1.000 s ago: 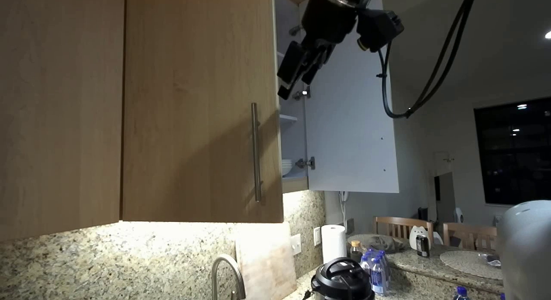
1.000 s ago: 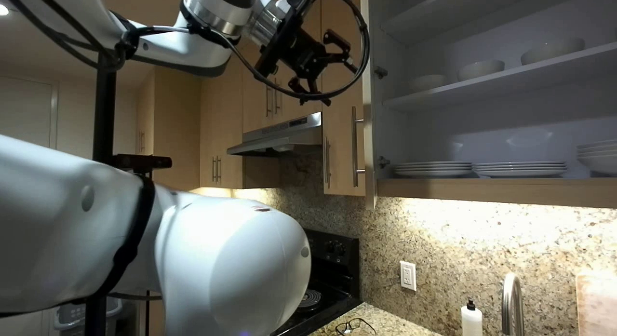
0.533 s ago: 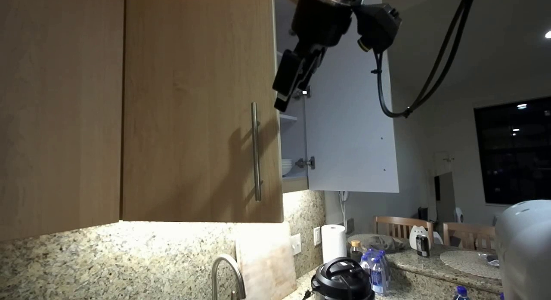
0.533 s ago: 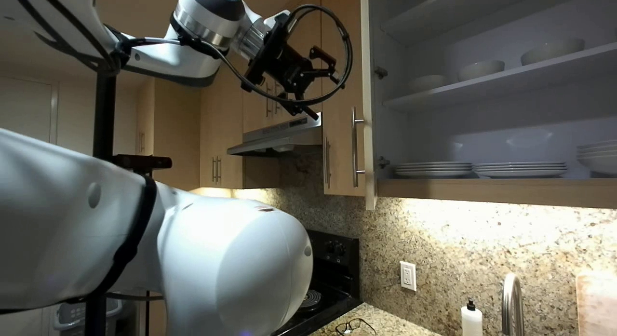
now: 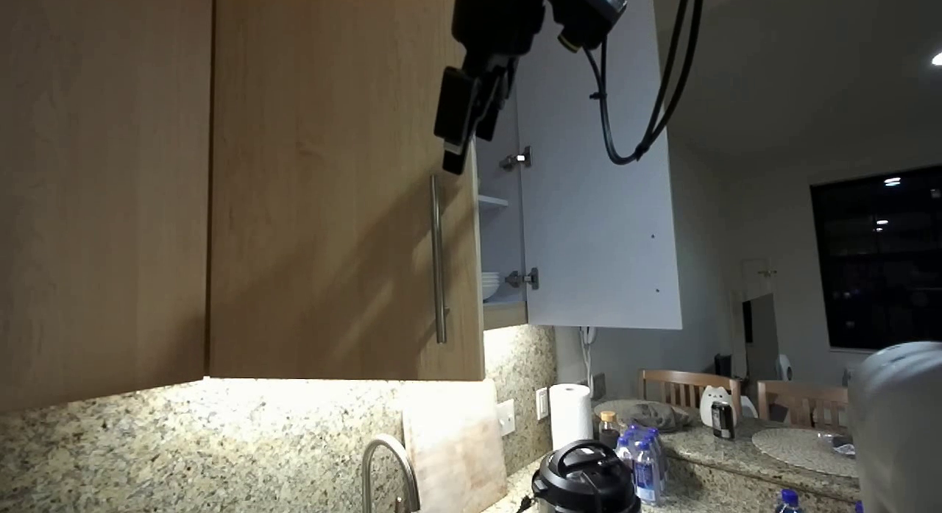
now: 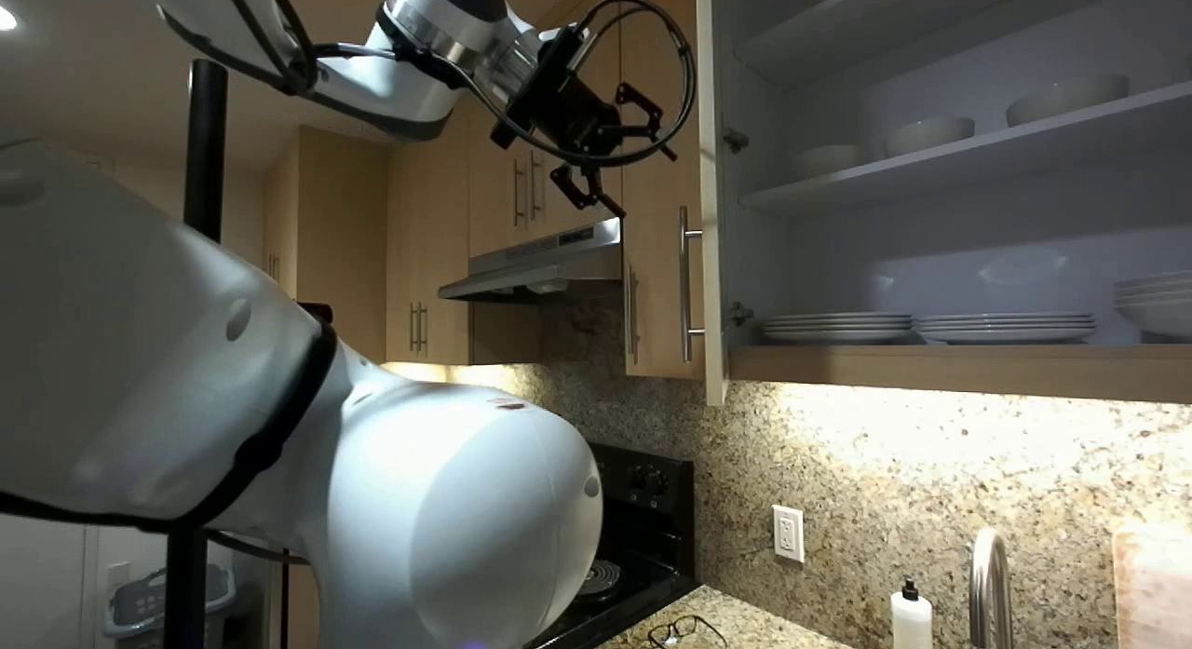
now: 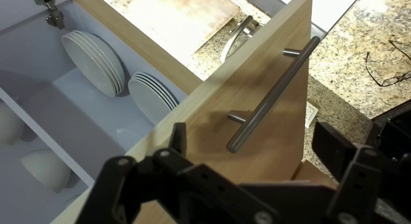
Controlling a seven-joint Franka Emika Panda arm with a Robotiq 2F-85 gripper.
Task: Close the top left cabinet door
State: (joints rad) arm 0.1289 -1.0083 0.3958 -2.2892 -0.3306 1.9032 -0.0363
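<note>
The top left cabinet door (image 5: 324, 167) stands swung out; it has a light wood-grain face and a slim silver bar handle (image 5: 438, 263). Its edge (image 6: 712, 211) faces the camera in an exterior view, the handle on its left. My gripper (image 6: 647, 184) is open, with nothing held. In the wrist view the gripper (image 7: 250, 134) hangs above the handle's upper end, and the bar (image 7: 273, 95) shows between the wide-set fingers, apart from both. The left finger (image 7: 179, 138) lies over the door's edge in that view; whether it touches cannot be told.
Inside the cabinet, a shelf (image 6: 978, 146) carries bowls, with stacked plates (image 6: 838, 326) below. A white-faced door panel (image 5: 596, 204) also stands swung out. Left of the door are a range hood (image 6: 540, 258) and other cabinets. A faucet (image 6: 989, 584) stands below.
In both exterior views my gripper shifts sideways; it dips first, then rises again, ending nearer the handle's upper end. The arm's large links move too. The door stays where it was.
</note>
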